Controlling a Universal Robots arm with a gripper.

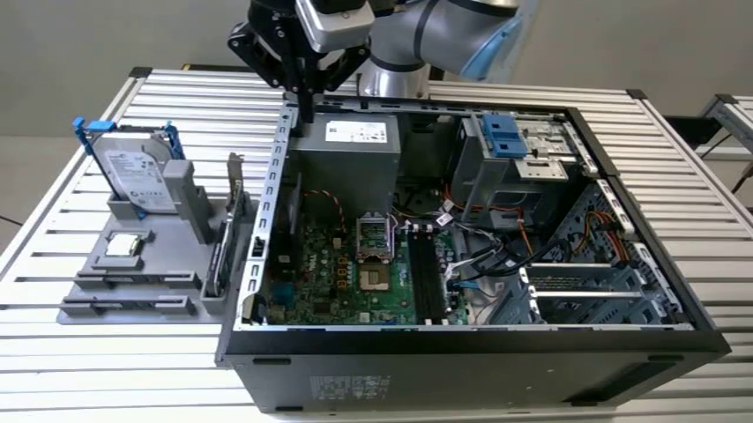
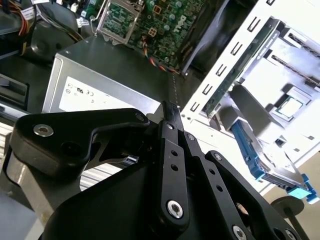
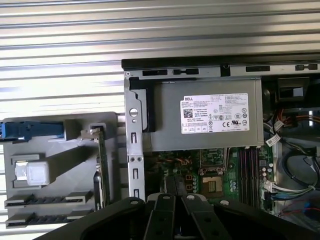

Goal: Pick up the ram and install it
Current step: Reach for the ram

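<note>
My gripper (image 1: 303, 111) hangs on the arm above the far left corner of the open computer case (image 1: 471, 339), just over the grey power supply (image 1: 347, 154). In the second wrist view its black fingers (image 2: 167, 130) lie pressed together with nothing between them. The motherboard (image 1: 341, 273) lies on the case floor, with long black slots (image 1: 424, 275) beside the processor socket (image 1: 370, 238); the slots (image 3: 248, 172) also show in the first wrist view. The ram is hidden from me.
A grey fixture (image 1: 130, 273) stands outside the case at the exterior view's left. It carries a silver hard drive in a blue frame (image 1: 132, 172), a small chip (image 1: 123, 247) and an upright dark card with a metal bracket (image 1: 229, 220). Cables (image 1: 495, 256) and drive cages (image 1: 518, 150) crowd the case's right.
</note>
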